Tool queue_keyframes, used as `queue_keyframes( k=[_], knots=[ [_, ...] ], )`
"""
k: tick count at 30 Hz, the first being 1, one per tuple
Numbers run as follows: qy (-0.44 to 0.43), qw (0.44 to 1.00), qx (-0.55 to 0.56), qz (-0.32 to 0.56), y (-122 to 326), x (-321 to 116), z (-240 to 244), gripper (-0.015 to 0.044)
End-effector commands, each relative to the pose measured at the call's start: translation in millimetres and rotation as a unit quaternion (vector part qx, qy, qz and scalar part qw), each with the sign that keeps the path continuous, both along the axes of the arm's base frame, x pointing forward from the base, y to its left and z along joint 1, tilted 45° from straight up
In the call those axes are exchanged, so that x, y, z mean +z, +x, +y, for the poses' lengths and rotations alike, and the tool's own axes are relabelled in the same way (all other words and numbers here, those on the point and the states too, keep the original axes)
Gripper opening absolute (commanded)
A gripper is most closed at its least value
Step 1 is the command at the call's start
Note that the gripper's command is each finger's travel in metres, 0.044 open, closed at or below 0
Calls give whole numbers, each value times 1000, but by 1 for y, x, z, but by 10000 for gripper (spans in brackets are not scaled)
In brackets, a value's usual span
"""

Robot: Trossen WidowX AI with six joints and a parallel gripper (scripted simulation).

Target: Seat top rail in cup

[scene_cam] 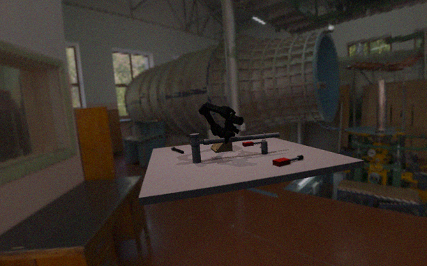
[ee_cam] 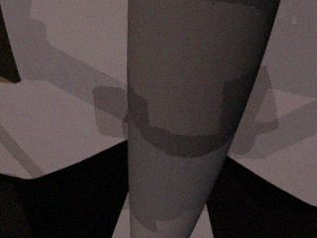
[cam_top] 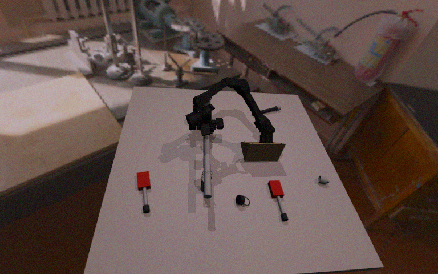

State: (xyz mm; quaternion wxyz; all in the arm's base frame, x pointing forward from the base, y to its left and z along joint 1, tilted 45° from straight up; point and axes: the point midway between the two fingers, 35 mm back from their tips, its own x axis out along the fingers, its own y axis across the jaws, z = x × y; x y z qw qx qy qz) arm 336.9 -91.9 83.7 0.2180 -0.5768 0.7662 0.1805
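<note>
The grey top rail (cam_top: pixel 207 154) (scene_cam: pixel 253 137) (ee_cam: pixel 183 74) lies between the posts, through the loop cap on the small post (scene_cam: pixel 264 148). My gripper (cam_top: pixel 206 129) (scene_cam: pixel 227 139) (ee_cam: pixel 169 149) is shut on the rail, with one finger on each side of it in the wrist view. The big post (scene_cam: pixel 196 153) stands upright at the rail's other end, with its post cap (scene_cam: pixel 194 135) on top. In the exterior view the rail's cut end is close beside the upper post. The cup and band are too small there to tell how deep the end sits; the top view hides them behind the arm.
Red-headed tools (cam_top: pixel 144 180) (cam_top: pixel 276 189) lie on both sides of the rail. A black ringed cap (cam_top: pixel 239 200) and a small grey cup (cam_top: pixel 323 180) lie at the right. A dark bar (cam_top: pixel 271 110) (scene_cam: pixel 178 150) lies behind. The arm stands on a tan wedge (cam_top: pixel 263 152).
</note>
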Motion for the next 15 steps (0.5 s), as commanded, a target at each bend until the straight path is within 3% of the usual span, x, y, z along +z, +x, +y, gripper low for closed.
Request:
queue_keyframes(
  k=[1,15],
  knots=[
    [-4,1000,7,-1,3,3,1,0],
    [-4,1000,7,-1,4,4,1,0]
  ],
)
